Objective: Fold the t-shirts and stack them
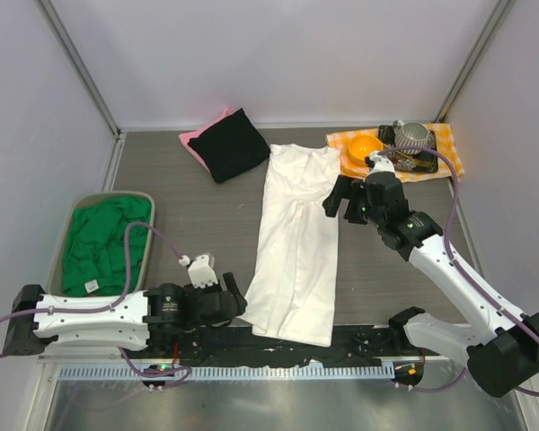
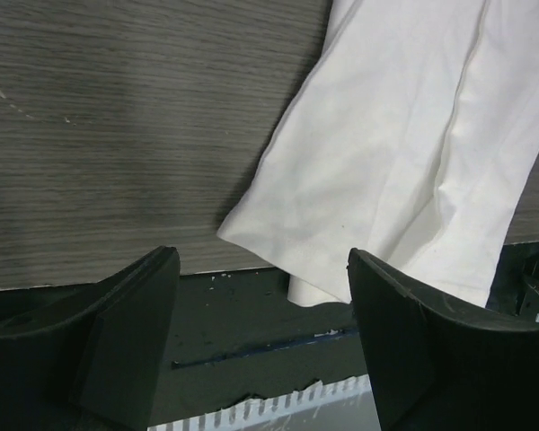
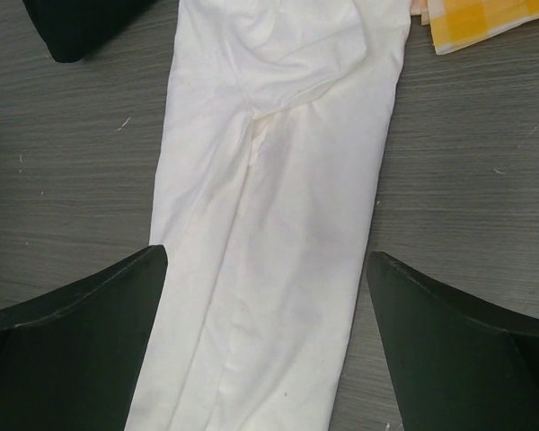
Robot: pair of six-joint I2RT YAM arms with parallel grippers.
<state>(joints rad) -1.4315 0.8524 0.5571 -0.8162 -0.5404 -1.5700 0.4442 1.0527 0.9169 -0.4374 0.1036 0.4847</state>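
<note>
**White tee, half-folded, mid-surface**

Surface (image 1: 207,233): grey wood-grain. White t-shirt (image 1: 295,242): long narrow strip, sides folded in, hem at the near edge. Green t-shirt (image 1: 103,242): bundled in a bin (image 1: 58,247), left. Black t-shirt (image 1: 234,144): folded over a pink one (image 1: 194,139), far side. Left hand (image 1: 238,305): released, just beside the hem corner. Right hand (image 1: 340,199): released, above the collar end. Best practice, likely: grasp matching corners, fold lengthwise evenly, keep the layers flat.

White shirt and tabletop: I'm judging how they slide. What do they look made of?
White shirt: looks like thin, matte knit cotton, going by its soft creases and limp folded edges. Tabletop: seems a grey wood-grain laminate, shown by fine, even streaks and a flat, low sheen; it could be real wood.
</note>
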